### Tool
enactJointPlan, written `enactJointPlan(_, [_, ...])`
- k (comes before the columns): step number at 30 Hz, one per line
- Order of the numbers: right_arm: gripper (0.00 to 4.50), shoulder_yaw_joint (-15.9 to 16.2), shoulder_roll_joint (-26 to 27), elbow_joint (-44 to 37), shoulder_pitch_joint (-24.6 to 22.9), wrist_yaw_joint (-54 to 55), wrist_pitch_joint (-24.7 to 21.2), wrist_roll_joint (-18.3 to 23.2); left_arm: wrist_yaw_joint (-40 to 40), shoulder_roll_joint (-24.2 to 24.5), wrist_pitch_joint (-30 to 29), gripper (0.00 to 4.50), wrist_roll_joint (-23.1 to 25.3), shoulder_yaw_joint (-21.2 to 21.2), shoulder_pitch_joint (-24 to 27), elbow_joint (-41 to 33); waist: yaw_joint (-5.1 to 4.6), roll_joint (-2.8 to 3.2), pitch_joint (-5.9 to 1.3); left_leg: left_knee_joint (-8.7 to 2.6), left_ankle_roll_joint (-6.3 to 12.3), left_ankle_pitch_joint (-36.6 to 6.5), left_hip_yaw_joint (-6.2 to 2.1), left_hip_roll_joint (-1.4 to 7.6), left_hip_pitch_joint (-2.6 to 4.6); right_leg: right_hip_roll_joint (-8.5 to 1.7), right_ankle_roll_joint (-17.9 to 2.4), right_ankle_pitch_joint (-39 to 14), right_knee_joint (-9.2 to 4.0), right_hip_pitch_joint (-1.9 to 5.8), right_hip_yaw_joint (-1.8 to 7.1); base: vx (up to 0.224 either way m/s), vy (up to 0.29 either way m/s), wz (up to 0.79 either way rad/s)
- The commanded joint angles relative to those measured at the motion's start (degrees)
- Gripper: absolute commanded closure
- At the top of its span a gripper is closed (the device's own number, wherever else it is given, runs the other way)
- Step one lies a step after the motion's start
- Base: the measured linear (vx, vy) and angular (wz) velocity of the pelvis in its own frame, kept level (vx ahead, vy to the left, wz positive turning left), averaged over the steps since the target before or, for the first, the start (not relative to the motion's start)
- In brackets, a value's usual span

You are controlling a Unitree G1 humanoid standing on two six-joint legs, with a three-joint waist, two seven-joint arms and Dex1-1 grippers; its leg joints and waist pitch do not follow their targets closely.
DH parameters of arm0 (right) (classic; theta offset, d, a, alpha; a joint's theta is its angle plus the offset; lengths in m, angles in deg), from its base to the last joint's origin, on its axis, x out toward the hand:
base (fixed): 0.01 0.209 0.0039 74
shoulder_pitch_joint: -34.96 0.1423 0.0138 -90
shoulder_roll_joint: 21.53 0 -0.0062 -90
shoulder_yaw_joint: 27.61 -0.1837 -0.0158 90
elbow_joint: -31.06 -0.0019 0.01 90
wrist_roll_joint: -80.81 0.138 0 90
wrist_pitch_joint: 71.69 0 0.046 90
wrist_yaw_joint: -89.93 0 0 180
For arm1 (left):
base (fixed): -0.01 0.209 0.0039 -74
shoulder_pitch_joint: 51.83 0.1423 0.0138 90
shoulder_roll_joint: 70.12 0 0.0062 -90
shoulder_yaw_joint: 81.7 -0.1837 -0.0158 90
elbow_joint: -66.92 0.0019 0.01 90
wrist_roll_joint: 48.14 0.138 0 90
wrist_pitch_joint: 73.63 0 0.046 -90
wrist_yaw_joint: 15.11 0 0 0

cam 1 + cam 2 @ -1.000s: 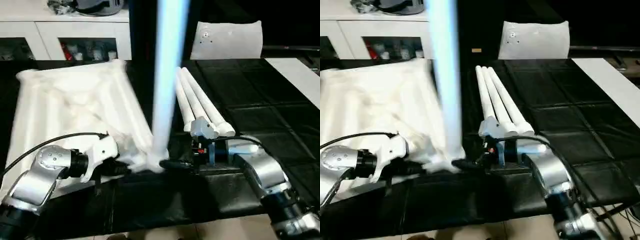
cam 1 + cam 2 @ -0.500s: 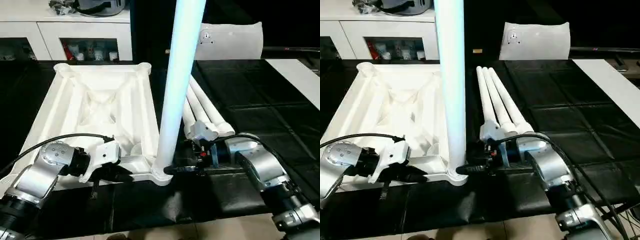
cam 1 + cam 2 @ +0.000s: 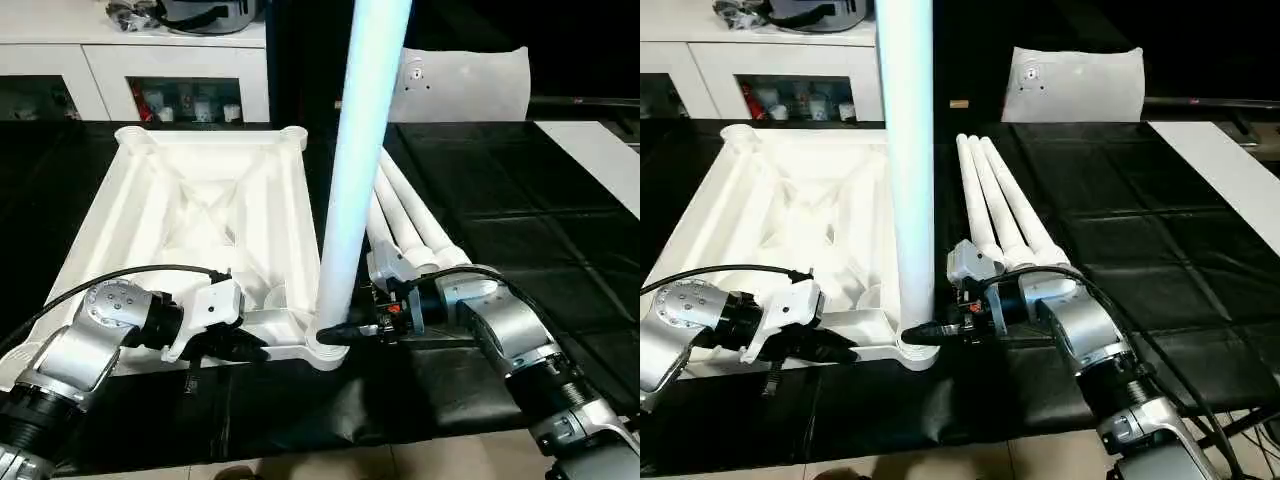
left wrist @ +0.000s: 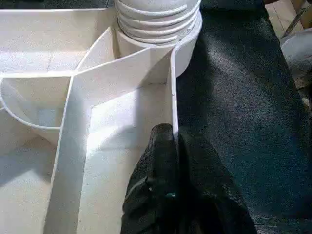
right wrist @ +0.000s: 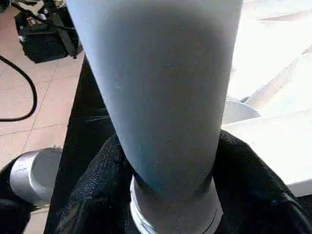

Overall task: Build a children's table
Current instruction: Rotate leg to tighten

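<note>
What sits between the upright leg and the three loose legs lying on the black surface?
The right gripper, closed around the base of the upright leg, with its wrist reaching back over the near ends of the three loose legs; seen in the left eye view.

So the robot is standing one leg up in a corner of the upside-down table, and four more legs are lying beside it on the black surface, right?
Nearly. The right hand grips the upright leg in the corner of the upside-down table, but the right eye view shows three spare legs lying on the black surface, not four.
</note>
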Motion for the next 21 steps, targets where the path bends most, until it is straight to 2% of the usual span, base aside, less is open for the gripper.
enactJointPlan(1, [2.5, 0.4, -0.04, -0.9, -0.03, -1.47, -1.31, 1.01, -0.47, -0.3, 0.35, 4.5, 0.38, -0.95, -0.52, -0.11, -0.42, 0.68, -2.94, -4.71, -0.88, -16.44, -0.76, 2.88, 1.06, -4.17, -10.66, -19.2, -4.21, 1.98, 2.58, 0.0, 0.0, 0.0])
enactJointPlan(3, [2.52, 0.36, 0.09, -1.77, -0.84, -1.1, -1.93, 1.42, 0.92, -0.7, -0.81, 4.5, 0.05, -0.31, -0.19, -0.46, -0.41, 0.69, -2.93, -4.74, -0.94, -16.59, -0.76, 2.9, 1.07, -4.16, -10.66, -19.23, -4.17, 1.97, 2.58, 0.0, 0.0, 0.0])
enactJointPlan(5, [2.54, -0.46, 1.11, -3.39, -2.68, 2.59, -2.89, 1.43, 5.94, -2.28, -5.07, 4.5, -0.1, 1.34, 0.52, -2.01, -0.33, 0.74, -2.9, -4.76, -1.32, -16.66, -0.71, 3.04, 1.22, -4.18, -10.83, -18.63, -4.09, 1.81, 2.68, 0.0, 0.0, 0.0])
enactJointPlan(6, [2.54, -0.63, 1.33, -3.68, -3.0, 3.42, -3.07, 1.36, 6.92, -2.59, -5.95, 4.5, -0.11, 1.65, 0.64, -2.33, -0.3, 0.64, -2.79, -4.78, -1.32, -17.44, -0.79, 2.9, 1.22, -4.16, -10.61, -19.98, -4.29, 1.83, 2.59, 0.0, 0.0, 0.0])
enactJointPlan(7, [2.54, -0.9, 2.02, -3.91, -3.29, 5.28, -3.6, 1.04, 8.58, -3.32, -7.22, 4.5, -0.33, 2.37, 0.78, -2.75, -0.33, 0.9, -2.73, -4.82, -1.53, -18.28, -0.89, 2.82, 1.22, -4.19, -10.1, -21.86, -4.44, 1.8, 2.6, 0.0, 0.0, 0.0])
enactJointPlan(8, [2.54, -1.01, 2.33, -4.01, -3.41, 6.12, -3.83, 0.89, 9.32, -3.64, -7.79, 4.5, -0.42, 2.69, 0.84, -2.93, -0.53, 0.82, -2.61, -4.93, -1.81, -18.66, -0.89, 2.88, 1.15, -4.12, -9.83, -22.32, -4.48, 1.79, 2.66, 0.0, 0.0, 0.0])
enactJointPlan(9, [2.54, -2.55, 6.7, -3.9, -4.12, 16.73, -6.63, -1.3, 15.91, -6.68, -13.83, 4.5, -1.09, 5.2, 1.84, -6.02, -0.69, 0.66, -2.48, -4.99, -2.22, -19.65, -0.97, 2.77, 1.17, -4.17, -9.19, -24.53, -4.69, 1.7, 2.61, 0.0, 0.0, 0.0])
enactJointPlan(10, [2.54, -3.05, 8.66, -3.5, -4.24, 20.94, -7.47, -2.27, 19.14, -8.45, -16.54, 4.5, -1.34, 6.43, 2.26, -7.41, -0.87, 0.64, -2.43, -5.05, -2.79, -20.05, -1.01, 2.84, 1.16, -4.19, -9.22, -25.05, -4.53, 1.7, 2.63, 0.0, 0.0, 0.0])
enactJointPlan(11, [2.54, -3.24, 9.48, -3.27, -4.27, 22.67, -7.66, -2.71, 20.51, -9.24, -17.69, 4.5, -1.46, 6.95, 2.43, -8.0, -1.48, 0.42, -2.18, -5.07, -3.43, -21.49, -1.24, 2.53, 1.06, -4.28, -7.95, -29.66, -4.97, 1.56, 2.36, 0.0, 0.0, 0.0])
enactJointPlan(12, [2.54, -3.76, 12.13, -2.68, -4.33, 27.23, -8.86, -3.48, 24.5, -11.8, -21.19, 4.5, -1.77, 8.33, 3.0, -10.05, -2.06, 0.29, -2.38, -4.91, -3.48, -21.83, -1.56, 2.25, 1.13, -4.48, -6.04, -33.66, -5.5, 1.7, 2.06, 0.0, 0.0, 0.0])
enactJointPlan(13, [2.54, -3.87, 13.24, -2.54, -4.36, 28.61, -9.6, -3.5, 26.09, -12.85, -22.61, 4.5, -1.68, 8.77, 3.3, -11.04, -2.82, 0.28, -2.25, -4.93, -3.1, -21.43, -1.68, 2.24, 0.7, -4.46, -5.36, -34.44, -5.72, 1.72, 2.03, 0.0, 0.0, 0.0])
enactJointPlan(14, [2.54, -3.88, 13.85, -2.37, -4.32, 29.57, -9.65, -3.75, 27.13, -13.51, -23.37, 4.5, -1.55, 9.11, 3.43, -11.51, -3.06, 0.34, -2.36, -4.81, -3.0, -21.45, -1.67, 2.22, 0.76, -4.42, -5.07, -34.66, -5.83, 1.69, 2.03, 0.0, 0.0, 0.0])
enactJointPlan(15, [2.54, -4.35, 16.55, -1.04, -3.8, 33.96, -10.49, -4.56, 30.87, -16.14, -25.96, 4.5, -1.07, 10.27, 3.85, -13.32, -3.34, 0.6, -2.39, -4.67, -2.53, -21.73, -1.66, 2.2, 0.9, -4.33, -5.01, -34.39, -5.95, 1.37, 2.13, 0.0, 0.0, 0.0])
enactJointPlan(16, [2.54, -4.8, 18.51, -0.11, -3.3, 37.06, -11.15, -5.04, 33.63, -18.15, -27.75, 4.5, -0.54, 11.11, 4.03, -14.63, -3.87, 0.42, -2.36, -4.66, -2.46, -21.86, -1.6, 2.18, 0.85, -4.07, -5.42, -33.64, -5.93, 1.23, 2.09, 0.0, 0.0, 0.0])
enactJointPlan(17, [2.54, -4.8, 18.51, -0.11, -3.3, 37.06, -11.15, -5.04, 33.63, -18.15, -27.75, 4.5, -0.54, 11.11, 4.03, -14.63, -4.05, 0.34, -2.34, -4.56, -2.27, -21.86, -1.56, 2.09, 0.89, -4.04, -5.4, -33.76, -6.16, 1.13, 2.09, 0.0, 0.0, 0.0])
enactJointPlan(18, [2.54, -7.25, 23.58, 3.64, -0.95, 45.99, -13.0, -5.38, 40.62, -23.63, -31.5, 4.5, 1.31, 12.84, 3.76, -17.61, -4.4, 0.34, -2.46, -4.49, -1.97, -21.7, -1.58, 2.07, 0.9, -4.07, -5.48, -33.33, -6.07, 1.13, 2.13, 0.0, 0.0, 0.0])
enactJointPlan(19, [2.54, -7.53, 24.16, 4.19, -0.57, 46.96, -13.2, -5.36, 41.55, -24.37, -31.9, 4.5, 1.61, 13.03, 3.68, -17.96, -5.09, 0.35, -2.37, -4.62, -2.26, -21.3, -1.72, 2.1, 0.54, -3.9, -5.84, -32.54, -5.94, 1.29, 2.03, 0.0, 0.0, 0.0])
enactJointPlan(20, [2.54, -8.02, 25.2, 5.26, 0.17, 48.66, -13.58, -5.29, 43.21, -25.71, -32.55, 4.5, 2.16, 13.35, 3.53, -18.59, -4.96, 0.41, -2.53, -4.57, -2.25, -21.09, -1.82, 2.05, 0.65, -3.94, -5.58, -32.2, -5.92, 1.42, 1.86, 0.0, 0.0, 0.0])
enactJointPlan(21, [2.54, -9.62, 27.81, 7.98, 2.17, 54.16, -13.39, -6.06, 47.4, -28.96, -33.83, 4.5, 3.19, 13.69, 2.95, -19.84, -5.21, 0.62, -2.63, -4.53, -2.02, -20.82, -1.69, 2.08, 0.59, -3.88, -6.0, -29.95, -5.69, 1.33, 2.1, 0.0, 0.0, 0.0])
